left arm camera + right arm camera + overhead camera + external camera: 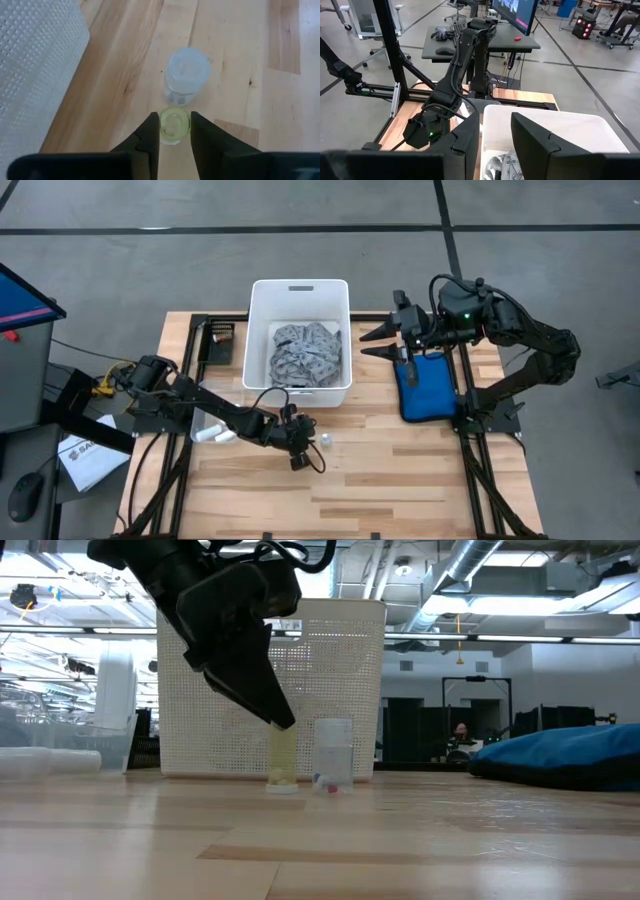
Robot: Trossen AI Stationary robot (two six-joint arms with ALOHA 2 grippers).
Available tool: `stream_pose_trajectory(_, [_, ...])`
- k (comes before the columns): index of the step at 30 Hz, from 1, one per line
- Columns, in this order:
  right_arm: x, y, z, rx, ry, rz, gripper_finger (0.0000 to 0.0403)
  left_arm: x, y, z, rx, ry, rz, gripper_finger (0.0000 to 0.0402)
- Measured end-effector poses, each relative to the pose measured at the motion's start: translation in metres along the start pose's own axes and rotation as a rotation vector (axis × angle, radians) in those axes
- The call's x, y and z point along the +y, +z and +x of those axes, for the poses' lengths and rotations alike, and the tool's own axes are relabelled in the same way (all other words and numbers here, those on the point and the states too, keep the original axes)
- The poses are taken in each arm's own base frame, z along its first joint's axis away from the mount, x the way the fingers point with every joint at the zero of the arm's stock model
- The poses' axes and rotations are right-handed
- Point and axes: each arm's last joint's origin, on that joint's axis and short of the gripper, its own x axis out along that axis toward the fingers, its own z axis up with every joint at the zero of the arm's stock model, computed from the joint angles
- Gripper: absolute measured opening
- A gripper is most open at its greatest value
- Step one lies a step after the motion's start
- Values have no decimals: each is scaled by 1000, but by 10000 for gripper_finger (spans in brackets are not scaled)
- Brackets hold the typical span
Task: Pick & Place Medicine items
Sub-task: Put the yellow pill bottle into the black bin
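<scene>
- Presently, a yellowish vial (174,125) is being straddled by the left gripper (174,131) on the bare wood in front of the white bin (298,292); the vial is standing upright on the table, the two fingers parted to either side of it, and whether the pads are already touching it cannot be told.
- A clear vial (186,76) is standing just beside the first, apparently not touching it; in the low view the pair is seen upright in front of the bin wall.
- Risk: the clear vial is likely being endangered by any sideways drift of the fingers, since it is so close and looks light enough to topple and roll.
- Risk: the yellowish vial is being held at its top end; an off-centre closing could be squirting it out or tipping it.
- White tubes (212,436) are lying near the table's left edge, well apart from the vials.
- A grey patterned cloth (304,352) is lying inside the bin.
- The right gripper (378,343) is being held spread and empty above the blue pouch (424,388), beside the bin.
</scene>
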Motion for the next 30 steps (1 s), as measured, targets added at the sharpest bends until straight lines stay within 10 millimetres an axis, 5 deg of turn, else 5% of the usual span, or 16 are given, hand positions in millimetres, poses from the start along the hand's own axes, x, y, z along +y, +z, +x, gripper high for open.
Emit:
stream_pose_trajectory(6, [0, 0, 0, 5, 1, 7, 109, 0, 3, -3, -16, -15, -10, 78])
stream_pose_trajectory(11, [0, -1, 0, 7, 1, 7, 109, -2, 11, -27, -62, -54, -42, 74])
stream_pose_trajectory(15, [0, -1, 0, 8, 1, 0, 109, -2, 15, -62, -69, -96, -89, 74])
stream_pose_trajectory(23, [-4, 1, 0, -9, -16, -16, 109, 1, -12, -148, 123, -223, -199, 74])
stream_pose_trajectory(30, [-12, 0, 0, -12, -51, -6, 109, 42, -36, -202, 182, -52, -402, 74])
